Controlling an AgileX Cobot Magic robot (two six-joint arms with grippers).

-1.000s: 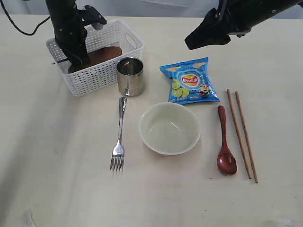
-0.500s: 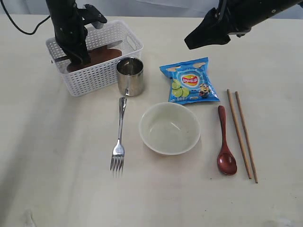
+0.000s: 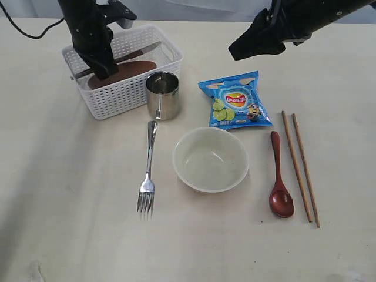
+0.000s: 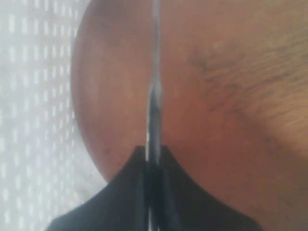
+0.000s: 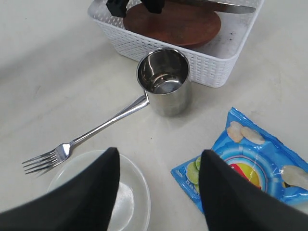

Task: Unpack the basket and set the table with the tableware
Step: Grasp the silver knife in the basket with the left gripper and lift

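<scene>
White basket (image 3: 120,97) holds brown plate (image 3: 136,68), knife (image 3: 143,51) above it.

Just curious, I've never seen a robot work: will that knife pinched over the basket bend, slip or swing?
Probably stiff: the knife runs straight though gripped away from its middle. It may pivot or slip, since the left gripper pinches smooth shiny metal with the longer end sticking out. It looks slim, so likely light.
</scene>
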